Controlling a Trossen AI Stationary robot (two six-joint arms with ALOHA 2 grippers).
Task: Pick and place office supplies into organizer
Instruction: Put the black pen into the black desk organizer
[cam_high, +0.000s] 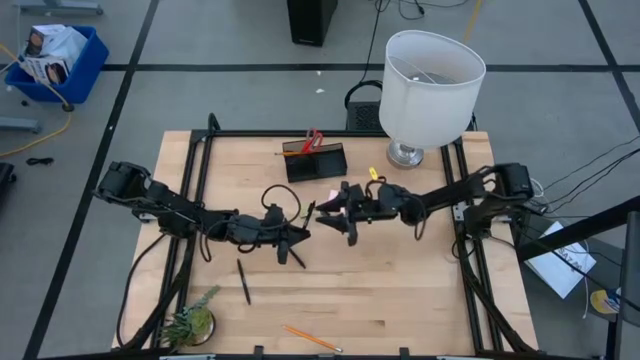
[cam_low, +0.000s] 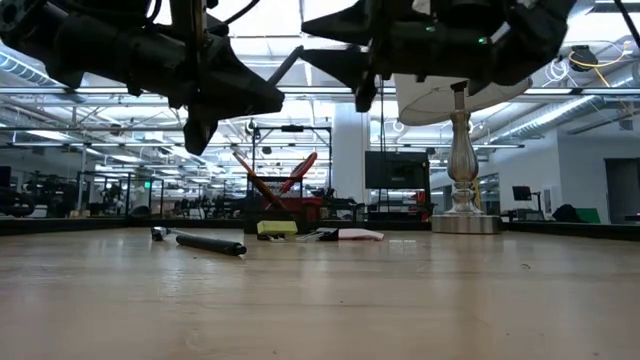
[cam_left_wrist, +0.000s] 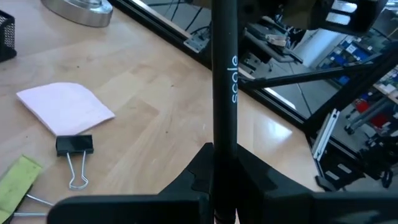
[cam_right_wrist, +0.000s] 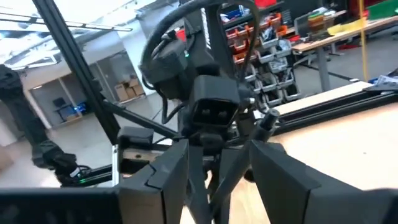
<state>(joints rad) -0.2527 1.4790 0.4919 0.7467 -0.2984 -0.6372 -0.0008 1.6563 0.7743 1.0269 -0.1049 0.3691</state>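
While aloft, left claw (cam_left_wrist: 217, 186) (pen (cam_left_wrist: 224, 74) clamped).

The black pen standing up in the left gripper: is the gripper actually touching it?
Touching. In the left wrist view the black pen rises from between the left gripper's fingers, which close against its sides with no gap.

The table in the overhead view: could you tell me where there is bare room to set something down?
Bare wood lies right of the loose pen, between the grippers and the pencil at the front edge. Crowded: the strip before the organizer, where the left gripper, holding a pen, faces the right gripper.
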